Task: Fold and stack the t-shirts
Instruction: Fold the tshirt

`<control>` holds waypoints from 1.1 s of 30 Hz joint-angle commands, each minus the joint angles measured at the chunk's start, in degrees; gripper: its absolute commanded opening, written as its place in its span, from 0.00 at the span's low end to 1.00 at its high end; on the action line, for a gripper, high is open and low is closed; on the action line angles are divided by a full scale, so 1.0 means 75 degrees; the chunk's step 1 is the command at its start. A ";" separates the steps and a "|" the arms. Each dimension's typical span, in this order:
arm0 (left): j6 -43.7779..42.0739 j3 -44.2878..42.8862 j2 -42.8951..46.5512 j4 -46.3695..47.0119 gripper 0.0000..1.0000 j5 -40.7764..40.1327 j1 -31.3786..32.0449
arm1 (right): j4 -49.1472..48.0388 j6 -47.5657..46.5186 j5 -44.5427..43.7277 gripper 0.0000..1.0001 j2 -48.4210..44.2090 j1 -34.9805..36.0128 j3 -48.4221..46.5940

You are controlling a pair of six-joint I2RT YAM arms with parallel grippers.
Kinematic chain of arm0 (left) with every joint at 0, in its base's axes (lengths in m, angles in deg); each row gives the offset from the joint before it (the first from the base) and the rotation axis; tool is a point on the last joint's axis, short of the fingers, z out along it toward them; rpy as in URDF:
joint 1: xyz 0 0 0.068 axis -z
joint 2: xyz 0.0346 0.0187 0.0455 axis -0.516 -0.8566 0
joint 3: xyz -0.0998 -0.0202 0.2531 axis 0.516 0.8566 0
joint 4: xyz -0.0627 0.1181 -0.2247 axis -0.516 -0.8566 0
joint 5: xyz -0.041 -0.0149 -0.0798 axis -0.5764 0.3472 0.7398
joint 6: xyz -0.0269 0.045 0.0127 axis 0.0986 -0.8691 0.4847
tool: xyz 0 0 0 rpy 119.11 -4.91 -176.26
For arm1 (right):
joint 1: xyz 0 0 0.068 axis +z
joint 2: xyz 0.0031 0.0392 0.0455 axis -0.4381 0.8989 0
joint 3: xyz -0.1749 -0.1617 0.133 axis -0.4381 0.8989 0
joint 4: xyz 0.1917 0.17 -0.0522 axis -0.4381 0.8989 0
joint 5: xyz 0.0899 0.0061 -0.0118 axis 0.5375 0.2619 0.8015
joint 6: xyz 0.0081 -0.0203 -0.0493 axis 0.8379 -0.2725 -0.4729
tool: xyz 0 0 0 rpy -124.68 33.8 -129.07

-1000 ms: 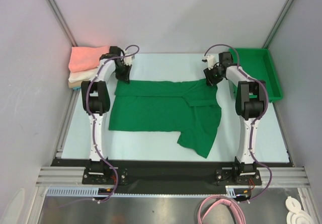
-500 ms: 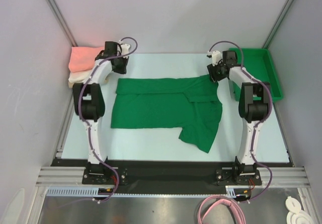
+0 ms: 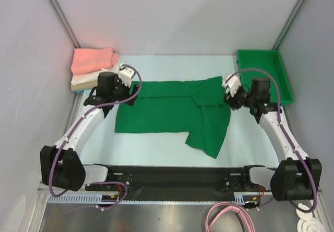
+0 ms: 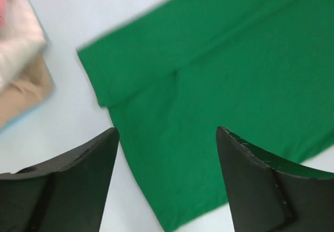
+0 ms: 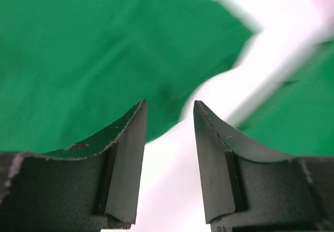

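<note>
Fabric of the green t-shirt is being presented flat for folding. Left gripper and right gripper are being held apart, empty.

I'm seeing no lettering, label, brand mark or number showing legibly on anything here.

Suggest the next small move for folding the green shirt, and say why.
Probably lower the right tool onto the near-right flap and pinch it to fold it inward. The shirt lies flat with its far edge folded, that flap sticks out, and the tool hangs open, empty.
</note>
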 commanded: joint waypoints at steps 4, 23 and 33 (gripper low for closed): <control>0.0022 0.1204 0.0889 -0.0143 0.96 0.0386 -0.0163 | 0.3797 -0.3029 0.1554 0.47 -0.1150 0.0067 0.1186; 0.0480 0.1333 0.0186 0.0127 1.00 -0.0093 -0.0949 | 0.3466 -0.4488 0.0196 0.51 -0.2287 0.2187 0.3589; 0.0351 0.1298 0.0022 0.0080 0.97 -0.0316 -0.1077 | 0.2774 -0.4159 -0.0261 0.50 -0.1679 0.3102 0.3753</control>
